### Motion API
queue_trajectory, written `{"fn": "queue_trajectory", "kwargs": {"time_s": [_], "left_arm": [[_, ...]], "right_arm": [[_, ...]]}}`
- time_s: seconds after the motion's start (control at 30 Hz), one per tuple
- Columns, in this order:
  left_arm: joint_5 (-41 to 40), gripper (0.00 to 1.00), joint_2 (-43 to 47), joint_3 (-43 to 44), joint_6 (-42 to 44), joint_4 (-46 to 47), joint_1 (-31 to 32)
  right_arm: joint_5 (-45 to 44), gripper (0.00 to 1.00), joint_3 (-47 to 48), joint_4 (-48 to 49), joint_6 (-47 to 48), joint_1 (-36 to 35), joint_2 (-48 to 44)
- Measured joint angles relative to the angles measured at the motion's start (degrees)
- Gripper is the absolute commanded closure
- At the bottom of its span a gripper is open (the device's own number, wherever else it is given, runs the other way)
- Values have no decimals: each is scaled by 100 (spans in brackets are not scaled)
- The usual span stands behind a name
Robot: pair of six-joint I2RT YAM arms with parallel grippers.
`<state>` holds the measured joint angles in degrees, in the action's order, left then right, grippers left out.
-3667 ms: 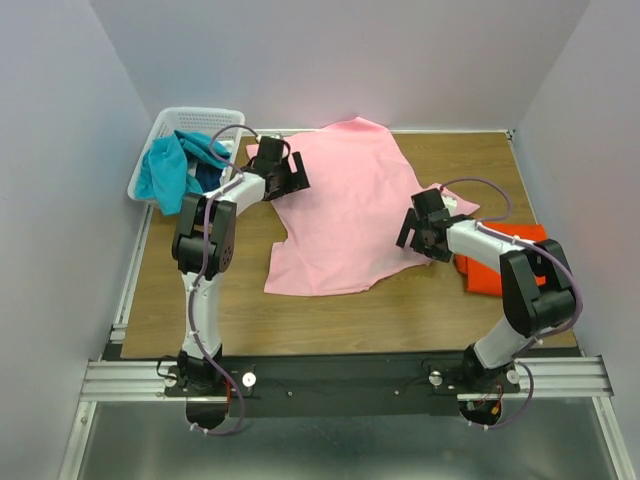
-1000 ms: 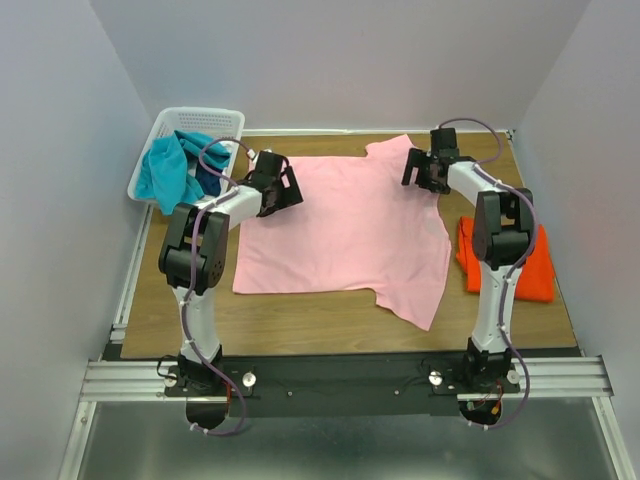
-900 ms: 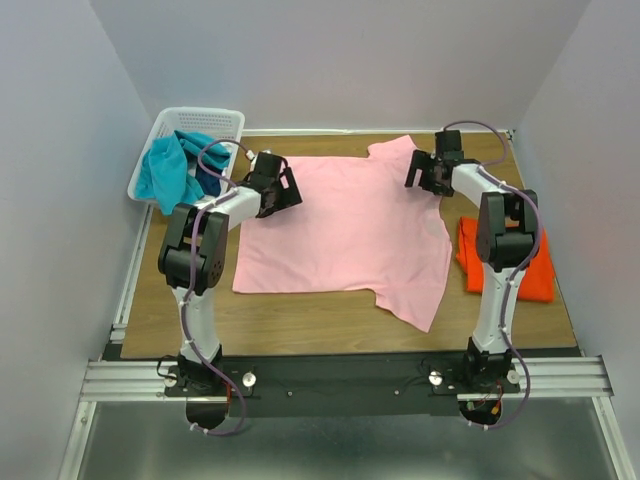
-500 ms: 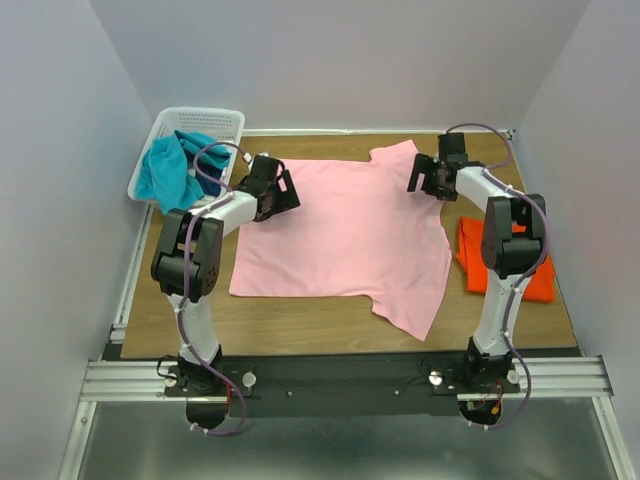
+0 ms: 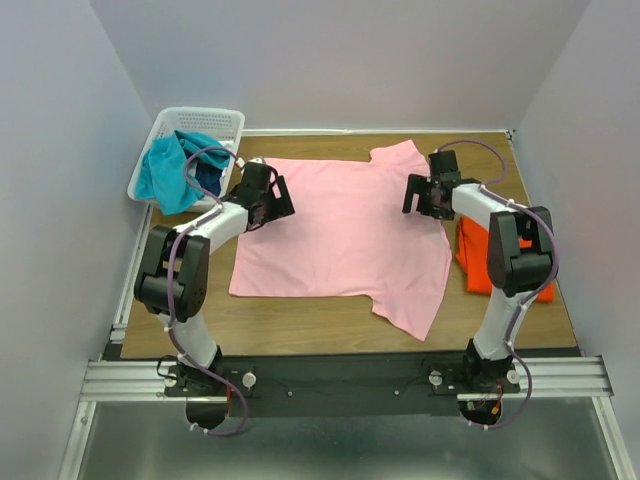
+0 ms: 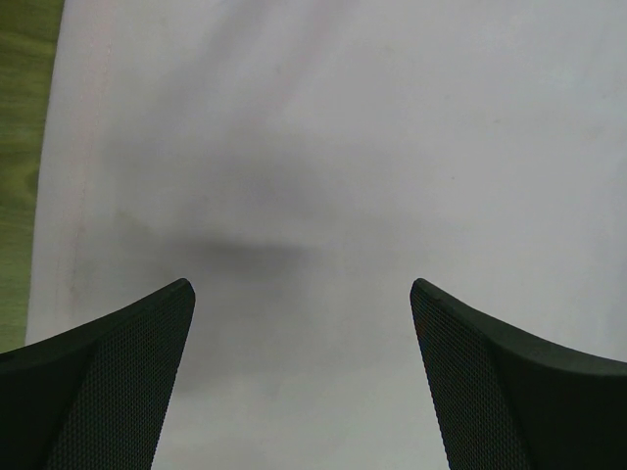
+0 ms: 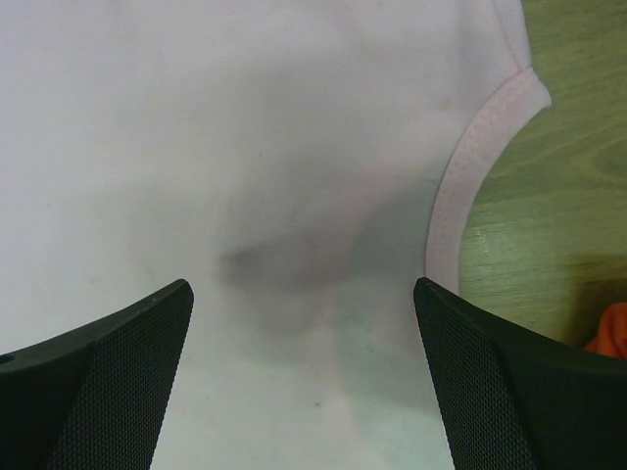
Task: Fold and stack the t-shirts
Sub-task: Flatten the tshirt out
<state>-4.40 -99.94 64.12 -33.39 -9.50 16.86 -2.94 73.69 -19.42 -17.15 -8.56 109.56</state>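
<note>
Wooden table [image 5: 330,322], perhaps lilac walls [image 5: 340,60]

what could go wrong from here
1. The left gripper and right gripper hang open over the flat pink shirt; a pinch may miss the cloth.
2. The orange shirt lies close beside its right edge and could get dragged.
3. Its near-right corner juts out, so a fold may skew.

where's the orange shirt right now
In the top external view the orange shirt lies on the right side of the table, just right of the pink shirt and partly hidden under the right arm.
</note>
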Motion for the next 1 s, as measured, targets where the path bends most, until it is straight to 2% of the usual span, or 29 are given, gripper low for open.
{"fn": "queue_trajectory", "kwargs": {"time_s": [0.2,0.67,0.87,1.0], "left_arm": [[20,2,-479,107,81,-4,0],[46,2,-1353,1126,212,-76,0],[39,2,-1239,1294,238,-411,0],[7,2,-308,883,179,-487,15]], "right_arm": [[-321,0,168,33,-101,4,319],[-883,0,938,151,-120,28,946],[-870,0,1169,0,11,42,927],[-765,0,1091,-55,24,42,389]]}}
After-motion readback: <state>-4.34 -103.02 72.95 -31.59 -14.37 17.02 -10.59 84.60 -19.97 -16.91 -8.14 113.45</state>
